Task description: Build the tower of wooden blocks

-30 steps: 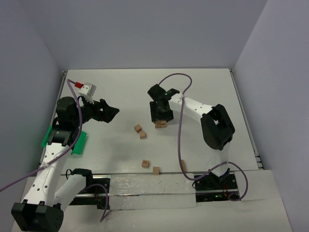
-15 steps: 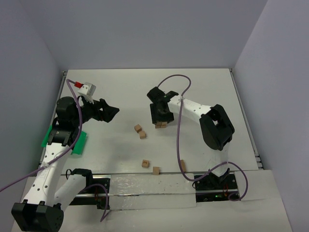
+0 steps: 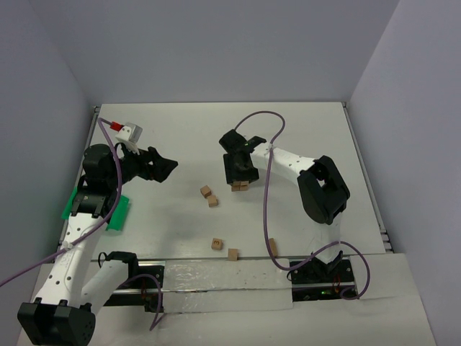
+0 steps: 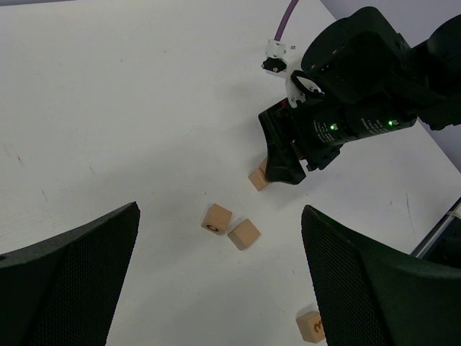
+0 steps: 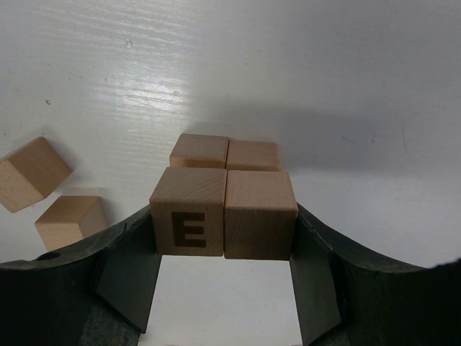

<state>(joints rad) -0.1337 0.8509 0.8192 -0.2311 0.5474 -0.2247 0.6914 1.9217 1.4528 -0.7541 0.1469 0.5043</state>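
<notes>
The right claw grips two blocks at the tower, so a gentle release looks next; the left claw hangs wide open.

Top cam sits high behind the bases, looking down on the whole table from far out. Left wrist cam looks ahead between its own fingers, mid-range, at the right gripper and the loose blocks just short of it, both also in top. Right wrist cam is right up close, tower between its fingers, same loose blocks off to the left.
</notes>
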